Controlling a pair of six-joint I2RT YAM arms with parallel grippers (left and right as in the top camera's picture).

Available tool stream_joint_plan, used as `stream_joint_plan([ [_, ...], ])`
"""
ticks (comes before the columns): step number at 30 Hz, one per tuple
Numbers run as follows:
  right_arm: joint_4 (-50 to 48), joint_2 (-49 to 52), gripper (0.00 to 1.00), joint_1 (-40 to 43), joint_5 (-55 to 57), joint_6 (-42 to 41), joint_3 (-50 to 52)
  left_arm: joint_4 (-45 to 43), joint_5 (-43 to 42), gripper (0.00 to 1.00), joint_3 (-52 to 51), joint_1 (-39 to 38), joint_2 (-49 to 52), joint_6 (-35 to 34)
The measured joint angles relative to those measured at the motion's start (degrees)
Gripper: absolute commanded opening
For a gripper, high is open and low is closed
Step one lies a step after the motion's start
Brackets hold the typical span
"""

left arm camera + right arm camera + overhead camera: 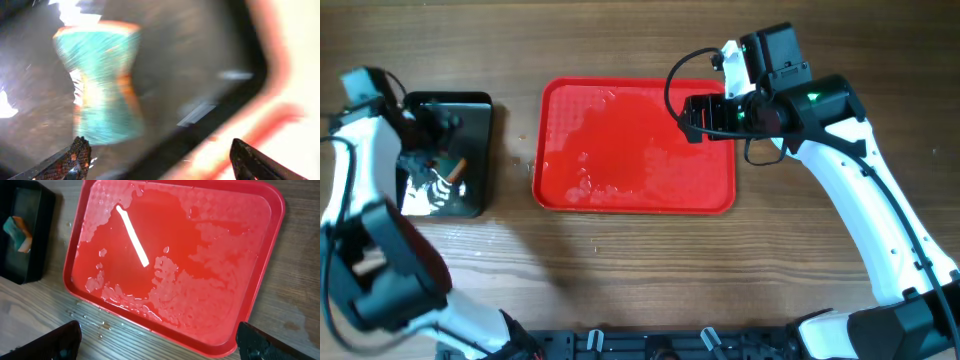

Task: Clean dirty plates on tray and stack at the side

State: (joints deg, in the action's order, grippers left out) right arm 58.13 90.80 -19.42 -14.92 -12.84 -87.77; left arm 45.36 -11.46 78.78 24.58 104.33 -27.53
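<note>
The red tray (638, 200) lies in the middle of the table, wet with patches of foam and bare of plates; it also fills the right wrist view (272, 240). No dirty plates show in any view. My right gripper (698, 118) hangs open and empty over the tray's right end; in its wrist view the gripper (162, 347) has its fingers spread wide above the tray's edge. My left gripper (432, 150) is over the black tray (480, 105). In the blurred left wrist view the gripper (165, 165) is open, with a teal and orange sponge (100, 85) beyond it.
The black glossy tray stands left of the red tray and holds water and the sponge (17, 232). Water drops lie on the wooden table (90, 317) beside the red tray. A black rail runs along the front edge (650, 345).
</note>
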Motion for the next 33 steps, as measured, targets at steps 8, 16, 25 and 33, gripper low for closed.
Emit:
stream_joint_plan([
  [8,0.02,0.02,1.00,0.00,-0.09,0.00,0.00,1.90,0.70,0.90,1.68,-1.05,-10.49,0.22],
  [16,-0.37,0.02,1.00,0.00,-0.70,-0.02,0.00,1.31,-27.56,0.83,0.83,-4.83,-8.17,7.48],
  [25,-0.39,0.00,1.00,0.00,-1.16,0.00,0.00,-1.29,-2.71,0.69,-4.22,-36.68,-6.08,9.46],
  [33,-0.39,0.02,1.00,0.00,-1.16,0.00,0.00,-9.68,8.26,0.56,-5.05,-47.39,7.65,4.90],
])
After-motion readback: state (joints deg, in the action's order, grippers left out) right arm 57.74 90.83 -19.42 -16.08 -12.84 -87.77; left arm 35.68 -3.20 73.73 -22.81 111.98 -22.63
